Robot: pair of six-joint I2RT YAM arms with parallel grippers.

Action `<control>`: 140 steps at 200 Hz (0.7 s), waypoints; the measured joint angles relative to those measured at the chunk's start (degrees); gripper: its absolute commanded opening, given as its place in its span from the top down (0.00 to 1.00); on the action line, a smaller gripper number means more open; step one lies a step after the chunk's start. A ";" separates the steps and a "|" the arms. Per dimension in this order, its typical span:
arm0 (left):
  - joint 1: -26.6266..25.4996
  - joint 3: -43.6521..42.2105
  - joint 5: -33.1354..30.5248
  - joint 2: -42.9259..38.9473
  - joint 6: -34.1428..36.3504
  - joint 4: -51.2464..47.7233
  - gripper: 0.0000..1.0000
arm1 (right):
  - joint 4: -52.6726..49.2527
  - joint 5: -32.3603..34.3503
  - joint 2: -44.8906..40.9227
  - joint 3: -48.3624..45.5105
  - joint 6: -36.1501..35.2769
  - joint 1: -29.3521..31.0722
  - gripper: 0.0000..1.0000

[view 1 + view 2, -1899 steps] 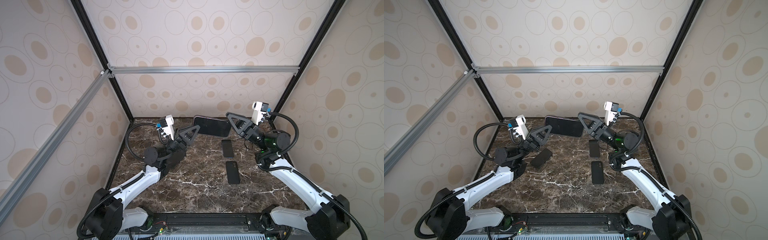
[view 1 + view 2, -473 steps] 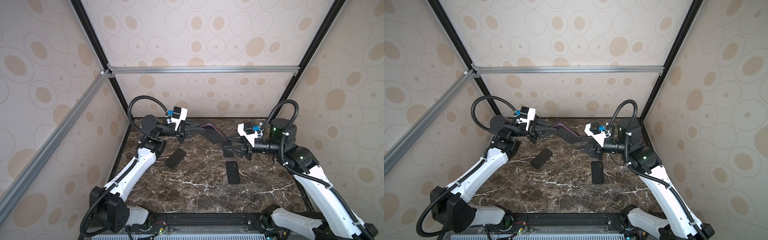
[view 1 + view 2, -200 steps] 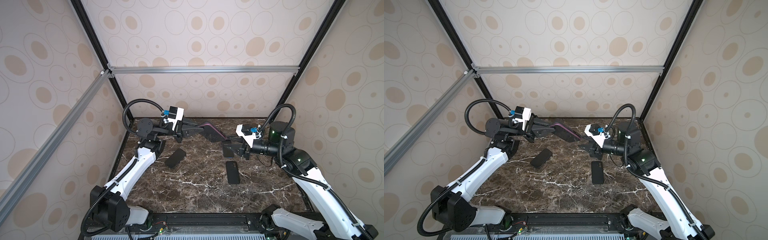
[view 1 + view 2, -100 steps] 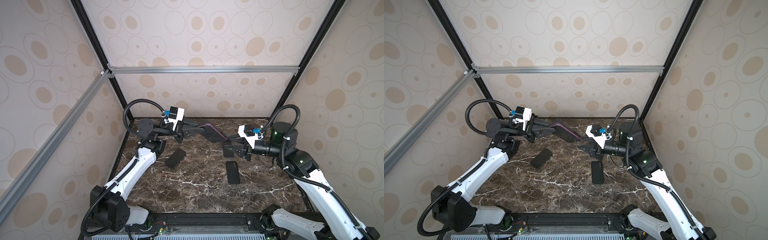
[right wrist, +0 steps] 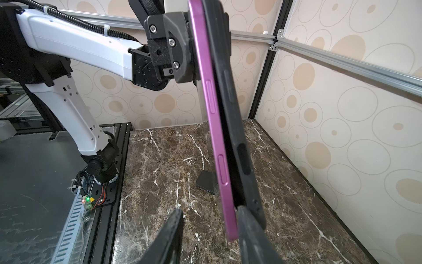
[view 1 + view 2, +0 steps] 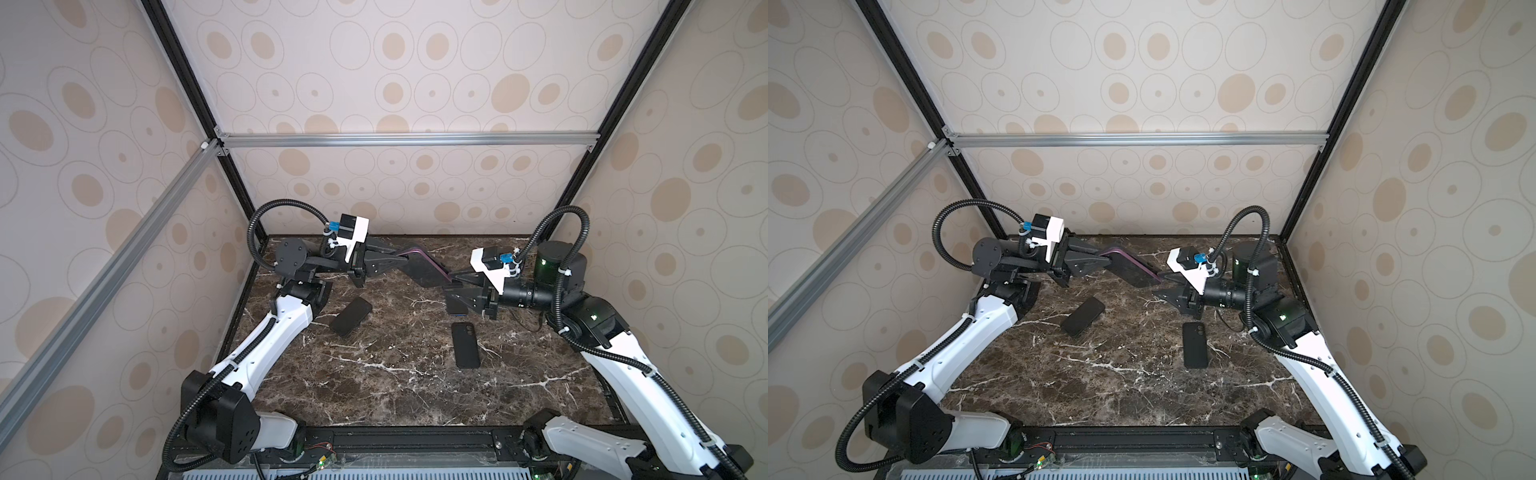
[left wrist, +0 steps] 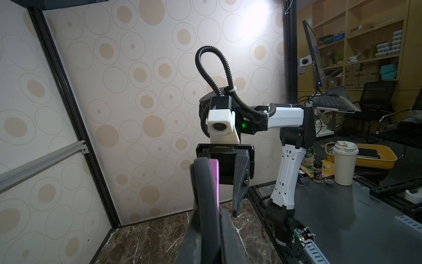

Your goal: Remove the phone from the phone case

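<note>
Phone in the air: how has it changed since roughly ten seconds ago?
The cased phone was turned from broadside and level to edge-on, sloping down from the left gripper, shut on its upper end, to the right gripper, whose open jaws straddle its lower end. The dark handsets on the table stayed put.

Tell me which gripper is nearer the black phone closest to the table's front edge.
Right. The right gripper hangs just behind the black phone; the left gripper, clamping the purple phone, sits farther back-left.
</note>
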 measured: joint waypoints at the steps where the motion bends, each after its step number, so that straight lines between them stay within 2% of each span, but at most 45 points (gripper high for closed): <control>1: 0.00 0.00 -0.02 0.00 -0.02 0.04 1.00 | 0.02 0.04 0.00 0.00 0.00 0.02 0.58; 63: 0.00 -0.13 -0.02 0.02 -1.01 1.70 1.00 | 0.24 -0.98 2.08 0.04 0.48 1.81 0.58; 140: -0.81 -0.13 -1.51 0.00 9.40 -14.69 1.00 | 1.14 -1.66 5.92 4.13 1.99 3.02 0.60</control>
